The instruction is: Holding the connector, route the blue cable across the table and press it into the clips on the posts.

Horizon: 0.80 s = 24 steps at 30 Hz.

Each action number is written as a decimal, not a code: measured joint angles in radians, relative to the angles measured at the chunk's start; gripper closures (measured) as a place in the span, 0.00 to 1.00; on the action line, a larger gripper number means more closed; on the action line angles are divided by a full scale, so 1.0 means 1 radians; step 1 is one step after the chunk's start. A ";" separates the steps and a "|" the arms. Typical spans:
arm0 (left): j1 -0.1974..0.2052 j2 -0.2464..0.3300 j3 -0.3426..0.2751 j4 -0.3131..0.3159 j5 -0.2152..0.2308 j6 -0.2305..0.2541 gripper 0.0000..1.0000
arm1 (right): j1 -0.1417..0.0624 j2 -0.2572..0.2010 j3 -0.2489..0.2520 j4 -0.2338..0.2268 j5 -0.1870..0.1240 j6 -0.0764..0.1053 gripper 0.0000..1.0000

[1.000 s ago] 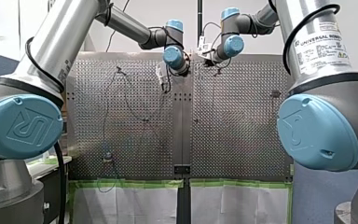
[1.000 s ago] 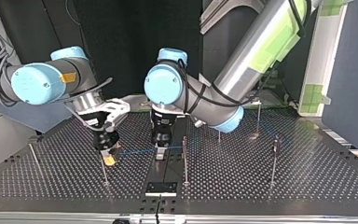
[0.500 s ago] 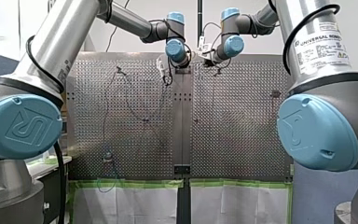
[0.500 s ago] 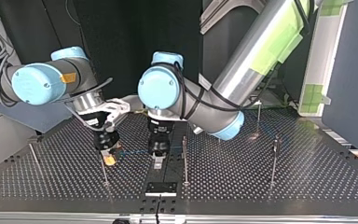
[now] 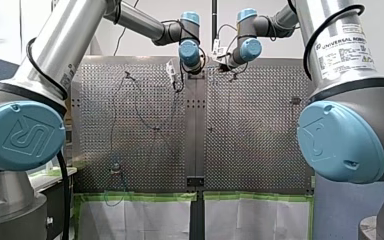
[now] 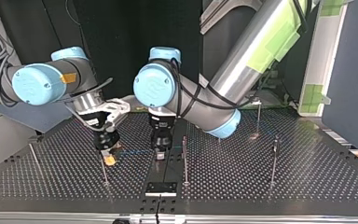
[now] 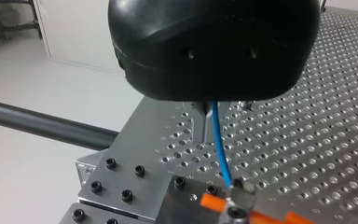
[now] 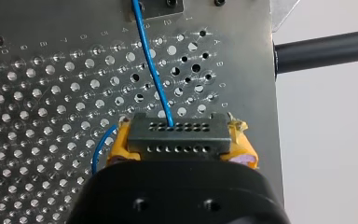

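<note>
1. The right gripper [image 6: 108,157] is hanging low over the perforated table [image 6: 270,186] at the top view's left. Its yellow pads [image 8: 240,140] are clamping the dark connector [image 8: 177,135] from both sides.
2. The blue cable [image 8: 151,65] is coming out of the connector's face and running ahead over the holes toward the left gripper [image 6: 160,153], which is standing just beside it near the table's middle.
3. In the left wrist view, that gripper's metal fingers [image 7: 204,123] are sitting drawn narrow, pinching the cable. The cable is sloping down from them to the connector.
4. One thin post [image 6: 185,161] is standing just beside the left gripper, and another post [image 6: 105,175] is rising right in front of the right gripper. From here I cannot tell whether the cable is touching any clip.
</note>
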 joint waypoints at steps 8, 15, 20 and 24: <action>-0.016 0.005 -0.036 -0.045 -0.054 0.006 1.00 | 0.002 0.000 0.003 0.001 0.000 0.000 1.00; -0.023 0.047 -0.100 -0.002 -0.067 0.000 1.00 | 0.008 0.000 0.027 0.001 0.000 -0.003 1.00; -0.026 0.060 -0.143 0.040 -0.066 0.001 1.00 | 0.012 0.000 0.063 0.001 0.000 -0.005 1.00; -0.032 0.061 -0.178 0.075 -0.061 0.003 1.00 | 0.016 0.000 0.103 0.000 0.000 -0.010 1.00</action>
